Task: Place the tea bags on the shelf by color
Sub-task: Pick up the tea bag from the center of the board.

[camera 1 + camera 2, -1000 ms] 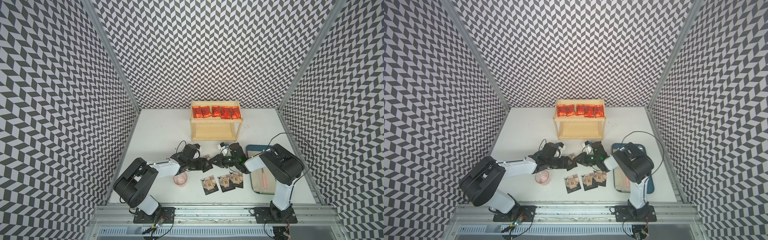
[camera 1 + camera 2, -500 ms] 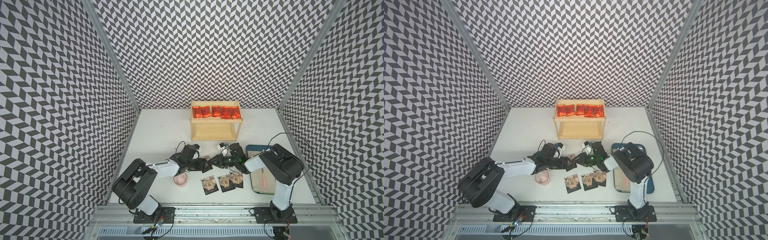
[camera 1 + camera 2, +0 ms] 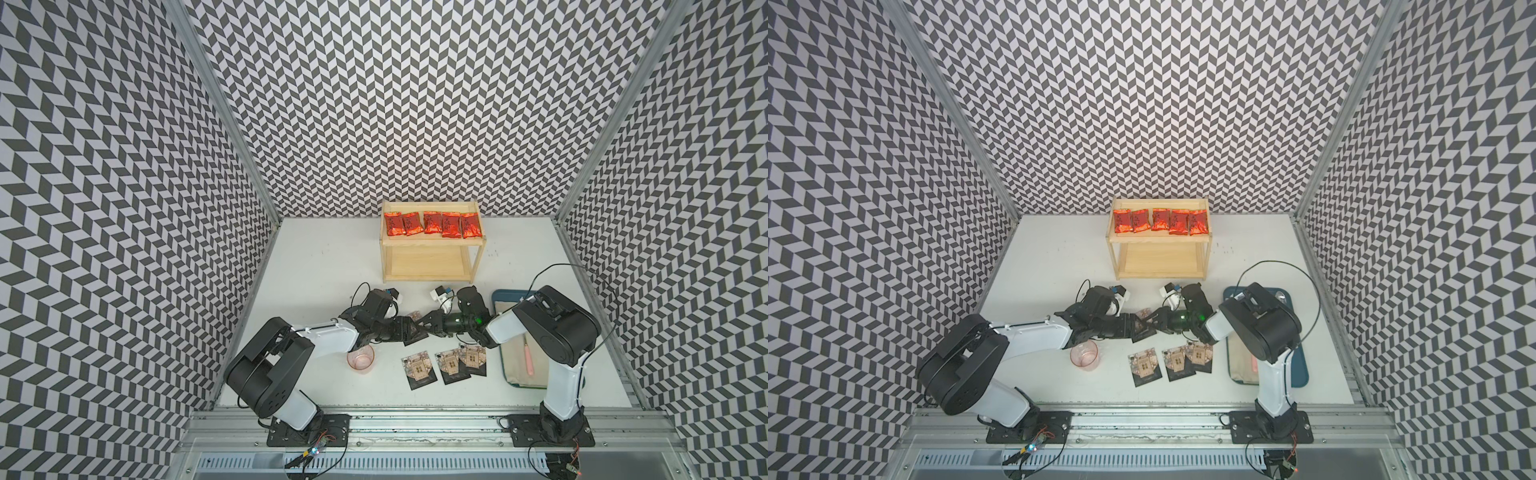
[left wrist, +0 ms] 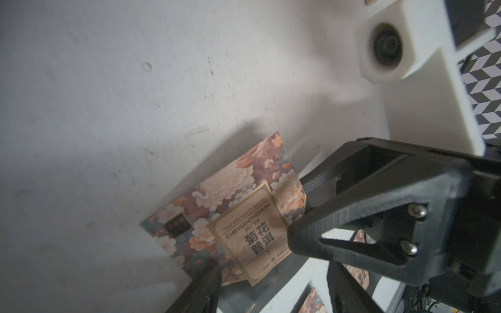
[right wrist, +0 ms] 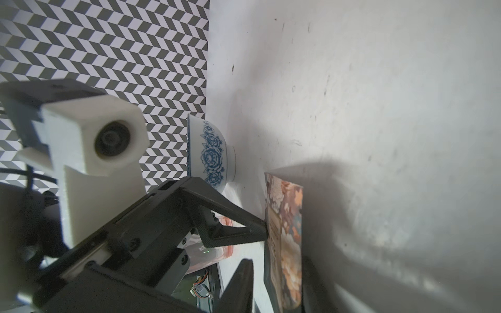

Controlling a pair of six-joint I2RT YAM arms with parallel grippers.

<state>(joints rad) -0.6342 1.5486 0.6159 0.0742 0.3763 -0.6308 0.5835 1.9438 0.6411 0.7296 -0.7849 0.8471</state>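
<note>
Shelf: the shelf (image 3: 432, 243) stands at the middle of the worktop's (image 3: 332, 266) back edge.
Red packets: five red packets (image 3: 432, 222) lie in a row on its top tier, shown by the top views only.
Black packets: three black packets (image 3: 451, 366) lie flat in a close row near the middle of the front edge; the right arm covers a corner of the rightmost.
Held packet: the held packet (image 4: 238, 216) is at the worktop's middle, between shelf and row, tilted, print upward. Both top views show little of it between the grippers. The left wrist view shows its floral face and a tan label reading CHRYSANTHEMUM PU'ER. The right wrist view shows it edge-on. Whether it touches the worktop cannot be told.
Right gripper: the right gripper (image 4: 298, 207) pinches one edge of the held packet, a finger on each face, plainest in the right wrist view.
Left gripper: the left gripper (image 3: 409, 330) faces it, jaws spread wide. The right wrist view shows one fingertip (image 5: 244, 235) on the printed face; the left wrist view shows the other finger clear of the packet.
Bowl: a blue-flowered bowl (image 5: 214, 151) appears in the right wrist view alone, past the left gripper.
Cup: a pink cup (image 3: 360, 360) stands beside the left arm.
Tray: a blue tray (image 3: 1300, 365) with a beige cloth (image 3: 515, 370) lies at the right edge.
</note>
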